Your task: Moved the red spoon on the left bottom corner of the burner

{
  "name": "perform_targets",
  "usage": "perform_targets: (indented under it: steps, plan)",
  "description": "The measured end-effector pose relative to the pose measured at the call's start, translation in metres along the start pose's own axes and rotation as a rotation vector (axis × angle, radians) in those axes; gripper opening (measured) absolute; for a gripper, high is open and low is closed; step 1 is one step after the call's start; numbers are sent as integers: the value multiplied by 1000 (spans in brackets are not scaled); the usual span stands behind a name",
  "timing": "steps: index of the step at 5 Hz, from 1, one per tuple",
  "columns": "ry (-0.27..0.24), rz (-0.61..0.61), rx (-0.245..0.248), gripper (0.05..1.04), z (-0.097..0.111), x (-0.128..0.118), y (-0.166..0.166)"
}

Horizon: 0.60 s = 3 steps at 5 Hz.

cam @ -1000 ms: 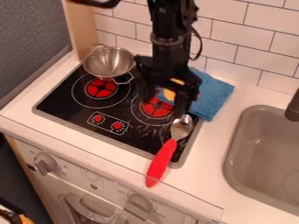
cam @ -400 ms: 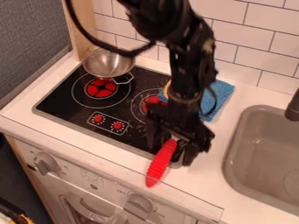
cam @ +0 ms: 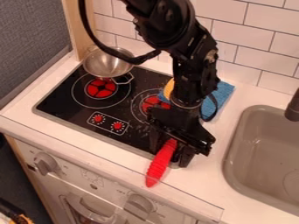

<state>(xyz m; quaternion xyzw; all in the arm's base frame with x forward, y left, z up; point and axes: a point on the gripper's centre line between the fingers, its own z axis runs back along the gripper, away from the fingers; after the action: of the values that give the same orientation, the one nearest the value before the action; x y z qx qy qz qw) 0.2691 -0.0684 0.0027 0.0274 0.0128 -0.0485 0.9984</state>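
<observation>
I have my gripper (cam: 170, 154) spread around the red spoon (cam: 159, 168), at five o'clock on the stove (cam: 64, 103).

This is a toy kitchen, with a stove (cam: 64, 103) and pot (cam: 108, 64) at left, a sink (cam: 262, 146) at right, and tiles (cam: 257, 52) far.

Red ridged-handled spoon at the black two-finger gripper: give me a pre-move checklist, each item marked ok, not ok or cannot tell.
1. Gripper straddles the spoon: ok.
2. Fingers closed on the spoon: not ok, they stand apart.
3. Spoon's head, how it lies: cannot tell, hidden behind the gripper.
4. Spoon at the black stovetop's left bottom corner: not ok, it crosses the front edge near the right corner.
5. Silver metal bowl away from the fingers: ok.
</observation>
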Motion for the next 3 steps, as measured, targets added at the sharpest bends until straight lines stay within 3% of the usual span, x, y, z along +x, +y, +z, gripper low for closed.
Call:
perform_targets:
  steps: [1,2,3]
  plan:
    - [7,-35,19,476,0,-2,-3]
    - [28,-55,31,332,4,-4,-2]
    - [-6,-90,26,331,29,-1,-1]
